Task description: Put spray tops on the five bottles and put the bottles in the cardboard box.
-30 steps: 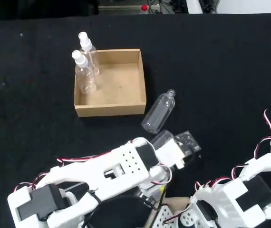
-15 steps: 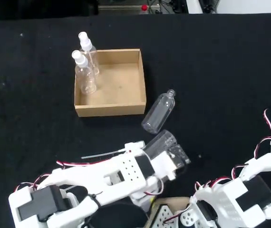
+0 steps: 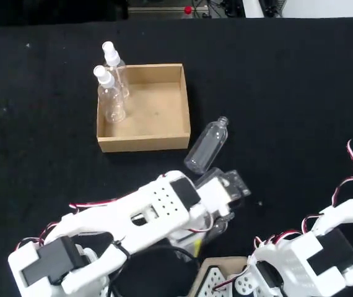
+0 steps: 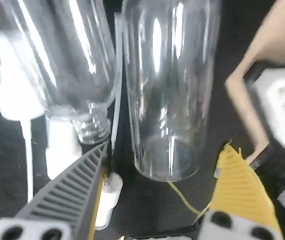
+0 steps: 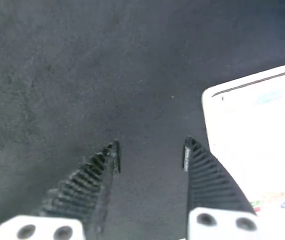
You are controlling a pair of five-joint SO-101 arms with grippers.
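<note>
**Near edge, a pickup in progress.** Closest to us, the right hand [image 5: 150, 147] hangs over the black counter [image 3: 300, 93] with its fingers apart and nothing between them. A white card [image 5: 255, 135] lies near it.

At 10 o'clock from that arm, the left hand [image 4: 165, 150] has its fingers spread to either side of the base of a bare bottle [image 4: 167, 85], not clamped on it. A second bare bottle [image 4: 57, 55] lies just beside it, neck toward the hand, among loose spray tops [image 4: 62, 145].

We judge the step to be picking up this bottle for capping:
- We would close on the straight wall above the base, since slick round plastic may squirt out of a shallow pinch.
- We would keep the thin tube of the nearest top out of the fingers.
- We would lift the bottle neck-up so the other hand can thread a top in.

Farther off, at 11 o'clock from the left hand, a lying bottle [image 3: 207, 145] rests just off a corner of the box [image 3: 142, 144]. The box sits toward 10 o'clock.

Our count:
- two capped bottles [image 3: 111, 96], standing at the box's far-left corner
- at least two bare bottles (we cannot tell whether the lying one is among those at the hand)
- at least two loose tops
- one box
</note>
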